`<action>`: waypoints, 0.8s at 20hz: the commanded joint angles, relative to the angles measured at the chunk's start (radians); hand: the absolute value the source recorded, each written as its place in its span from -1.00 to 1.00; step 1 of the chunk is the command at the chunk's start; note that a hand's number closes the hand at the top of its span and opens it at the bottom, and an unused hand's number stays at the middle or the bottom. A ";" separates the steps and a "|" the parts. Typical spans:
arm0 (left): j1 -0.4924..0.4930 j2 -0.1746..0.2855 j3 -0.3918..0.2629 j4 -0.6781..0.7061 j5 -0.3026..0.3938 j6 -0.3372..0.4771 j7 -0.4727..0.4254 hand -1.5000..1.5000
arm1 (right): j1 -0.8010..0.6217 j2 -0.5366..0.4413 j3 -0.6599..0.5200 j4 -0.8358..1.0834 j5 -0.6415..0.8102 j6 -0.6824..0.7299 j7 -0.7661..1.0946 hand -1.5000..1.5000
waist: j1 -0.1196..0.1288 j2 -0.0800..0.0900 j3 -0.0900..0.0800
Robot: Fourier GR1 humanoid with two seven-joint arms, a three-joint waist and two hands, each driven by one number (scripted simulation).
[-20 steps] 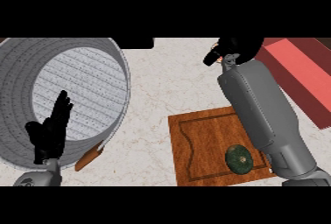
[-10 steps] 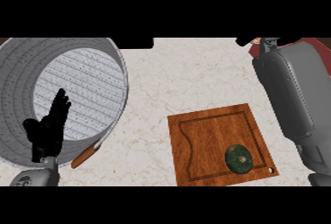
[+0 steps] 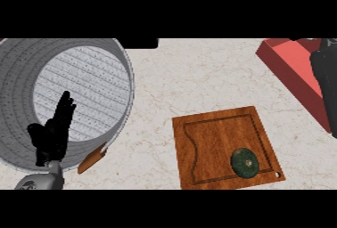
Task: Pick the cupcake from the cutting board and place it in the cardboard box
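Open counter [image 3: 197,75] between grey pan [image 3: 26,58] and red box [image 3: 289,73].

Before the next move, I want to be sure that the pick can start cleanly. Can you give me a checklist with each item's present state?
1. Green squash sits on the cutting board, near its lower right corner: ok.
2. Nothing covers the green squash from above: ok.
3. Red box in view at upper right, open side up: ok, though the right arm hides part of it.
4. Right hand ready to grasp: cannot tell; I cannot make out the hand.
5. Left hand rests open at lower left, away from the board: ok.
6. Grey pan and its handle lie apart from the board: ok.
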 commanded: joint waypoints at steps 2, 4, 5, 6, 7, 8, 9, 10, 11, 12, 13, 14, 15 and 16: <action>-0.026 -0.038 -0.014 0.085 -0.012 0.012 0.007 0.00 | 0.044 -0.084 -0.105 0.126 -0.075 -0.128 -0.186 1.00 | -0.003 0.014 -0.015; -0.006 -0.041 -0.007 0.094 -0.003 -0.003 -0.019 0.00 | -0.002 -0.103 -0.112 0.233 -0.060 -0.144 -0.215 1.00 | 0.012 0.018 -0.015; -0.043 -0.005 0.026 0.118 0.010 -0.021 -0.007 0.00 | -0.011 -0.128 -0.130 0.266 -0.073 -0.151 -0.253 1.00 | 0.011 0.020 -0.015; -0.021 -0.021 0.012 0.107 0.003 -0.021 -0.029 0.00 | 0.017 -0.118 -0.125 0.278 -0.068 -0.173 -0.267 1.00 | 0.009 0.017 -0.015; -0.010 -0.065 -0.045 0.030 -0.044 0.036 0.030 0.00 | 0.005 -0.149 -0.164 0.338 -0.091 -0.212 -0.319 1.00 | 0.024 0.021 -0.014; -0.051 -0.038 0.019 0.150 0.000 -0.005 -0.042 0.00 | 0.033 -0.126 -0.170 0.332 -0.106 -0.241 -0.337 1.00 | 0.009 0.023 -0.015; -0.021 -0.027 -0.006 0.063 -0.004 -0.021 0.004 0.00 | 0.012 -0.163 -0.186 0.402 -0.099 -0.262 -0.367 1.00 | 0.029 0.025 -0.014; -0.020 -0.018 -0.008 0.038 0.008 -0.037 0.048 0.00 | 0.042 -0.157 -0.159 0.433 -0.064 -0.264 -0.360 1.00 | 0.034 0.026 -0.013; -0.054 -0.056 -0.008 0.095 -0.019 0.013 0.000 0.00 | 0.016 -0.182 -0.134 0.455 -0.029 -0.243 -0.355 1.00 | 0.026 0.028 -0.015; -0.062 -0.050 -0.026 0.092 -0.046 0.016 0.004 0.00 | -0.023 -0.232 -0.175 0.502 -0.055 -0.226 -0.367 1.00 | 0.032 0.031 -0.014; -0.044 -0.048 -0.020 0.039 -0.009 -0.010 0.041 0.00 | 0.012 -0.151 -0.208 0.522 -0.077 -0.350 -0.340 1.00 | 0.044 0.030 -0.013; -0.037 -0.059 -0.024 0.085 -0.035 0.012 0.023 0.00 | 0.009 -0.201 -0.236 0.540 -0.112 -0.308 -0.391 1.00 | 0.032 0.030 -0.013; -0.037 -0.063 -0.017 0.093 -0.020 -0.002 -0.009 0.00 | 0.032 -0.206 -0.251 0.568 -0.121 -0.322 -0.403 1.00 | 0.033 0.033 -0.013; -0.042 -0.036 -0.008 0.044 -0.014 -0.014 0.033 0.00 | 0.031 -0.207 -0.283 0.597 -0.146 -0.342 -0.408 -1.00 | 0.046 0.034 -0.011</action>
